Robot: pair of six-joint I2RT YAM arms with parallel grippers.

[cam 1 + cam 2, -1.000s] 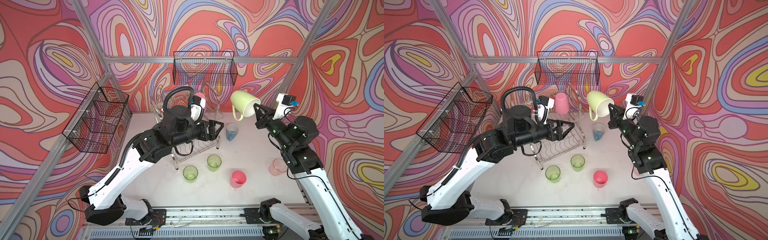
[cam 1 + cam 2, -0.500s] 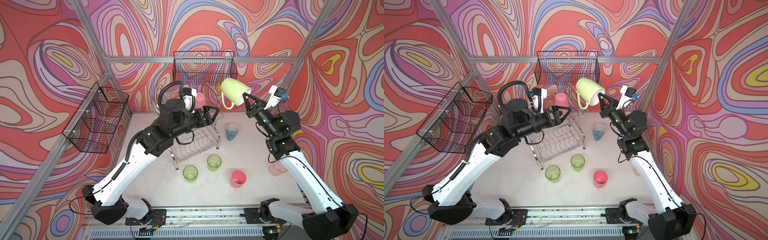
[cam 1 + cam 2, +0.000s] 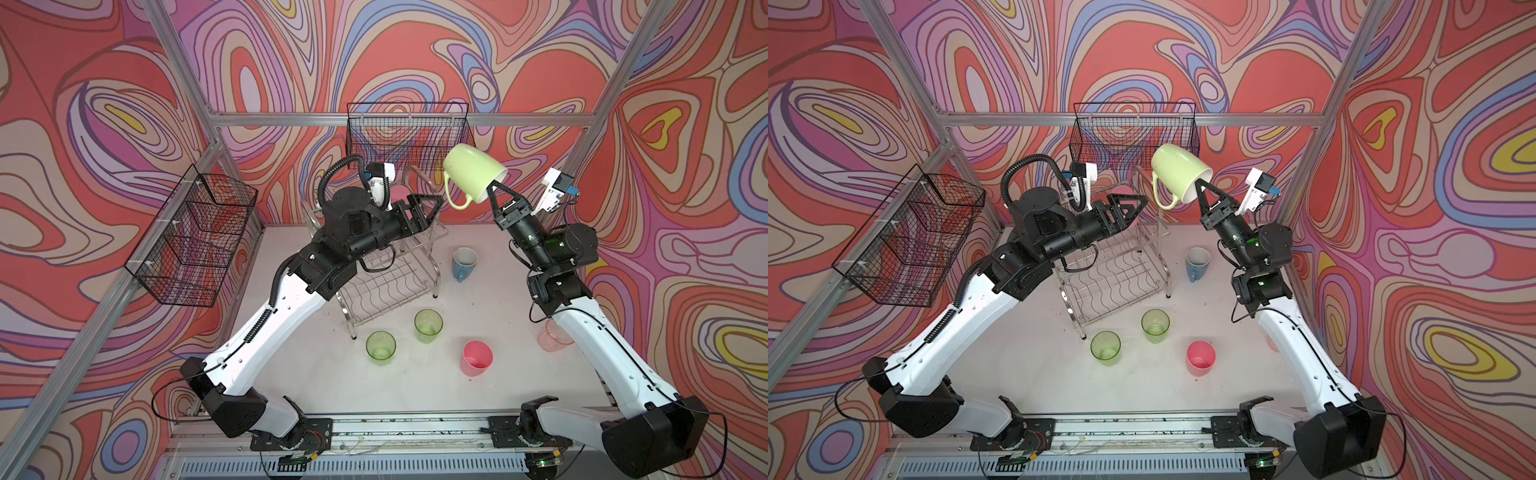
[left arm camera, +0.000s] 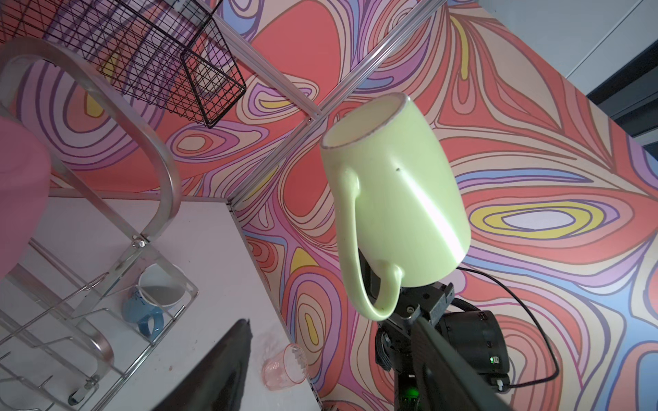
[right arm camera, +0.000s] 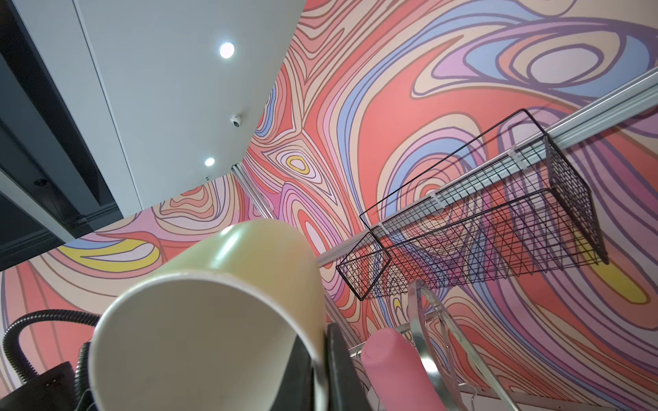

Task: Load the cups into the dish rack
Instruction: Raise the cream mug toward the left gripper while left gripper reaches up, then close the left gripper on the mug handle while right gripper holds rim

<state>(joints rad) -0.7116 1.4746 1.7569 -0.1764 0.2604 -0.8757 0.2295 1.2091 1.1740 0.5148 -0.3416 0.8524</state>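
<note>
One pink tumbler [image 3: 400, 194] sits in the dish rack [image 3: 390, 286], pale-green mug [image 3: 473, 172] aloft beside it, rim pinched in right gripper [image 3: 493, 190] jaws — left gripper [image 3: 434, 208] jaws wide, empty — five cups [image 3: 476, 358] remain on the counter [image 3: 316, 374].

The pale-green mug [image 4: 398, 199] looks glossy and smooth; the dish rack [image 4: 164, 185] is shiny silver metal wire.

The right gripper [image 3: 493, 188] swung the pale-green mug [image 3: 473, 172] higher and nearer the dish rack [image 3: 390, 286], while the left gripper [image 3: 428, 206] rose above its top tier.
</note>
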